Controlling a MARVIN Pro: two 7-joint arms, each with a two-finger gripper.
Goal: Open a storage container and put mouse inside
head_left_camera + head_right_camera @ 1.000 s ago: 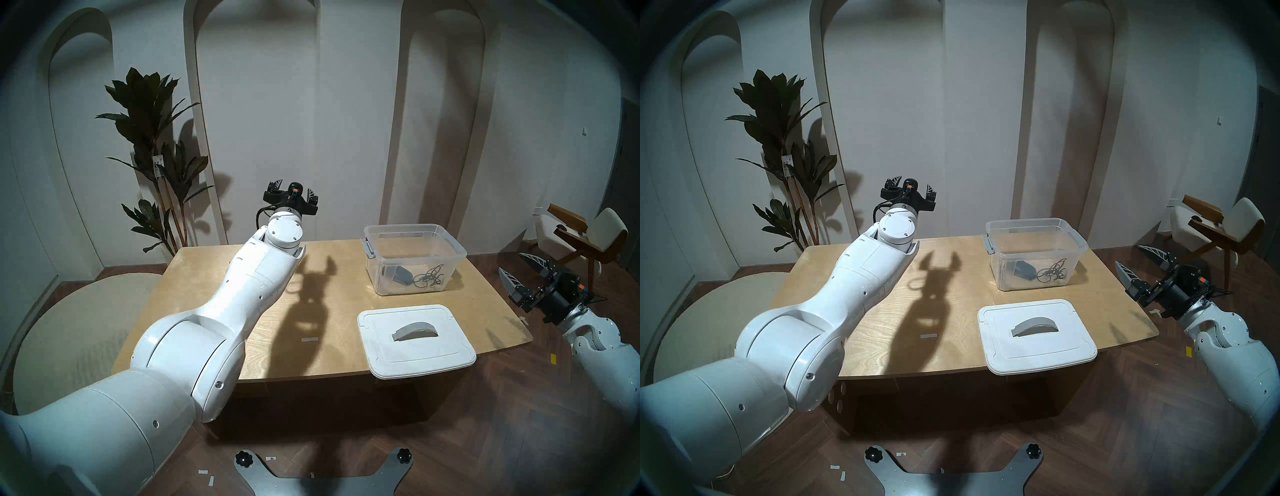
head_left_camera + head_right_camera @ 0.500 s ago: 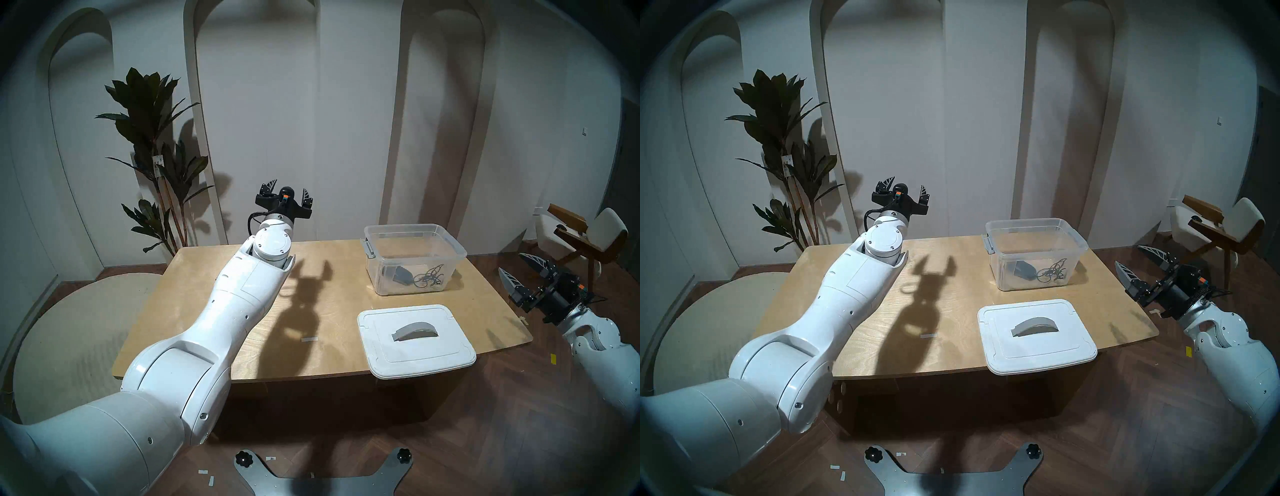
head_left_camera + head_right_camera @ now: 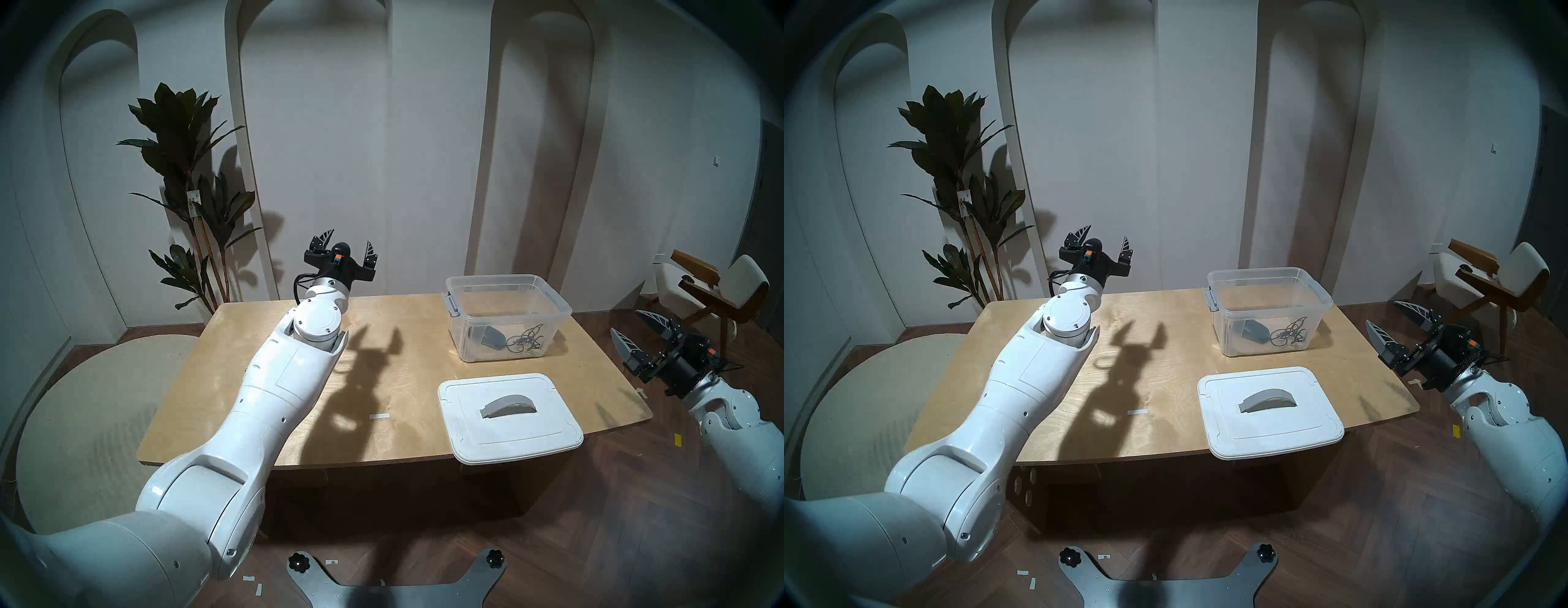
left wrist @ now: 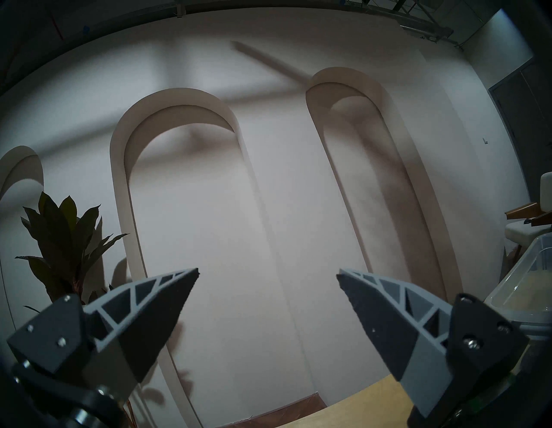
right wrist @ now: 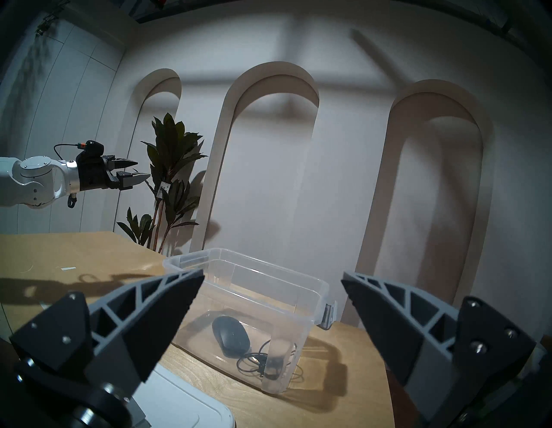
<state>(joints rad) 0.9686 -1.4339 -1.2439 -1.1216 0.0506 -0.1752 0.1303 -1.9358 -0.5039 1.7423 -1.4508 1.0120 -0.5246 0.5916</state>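
Observation:
The clear storage container stands open at the table's back right. The black mouse lies inside it with its coiled cord. The white lid with a grey arched handle lies flat in front of the box. My left gripper is open and empty, raised above the table's back edge, left of the box. My right gripper is open and empty, off the table's right edge.
A potted plant stands by the wall at the back left. A chair stands at the far right behind my right gripper. The wooden table carries a small strip of white tape. A round rug lies on the floor at left.
My left arm has drawn back toward me and to the left, its open gripper staying at the same height. The right arm, box, lid and mouse have not moved.

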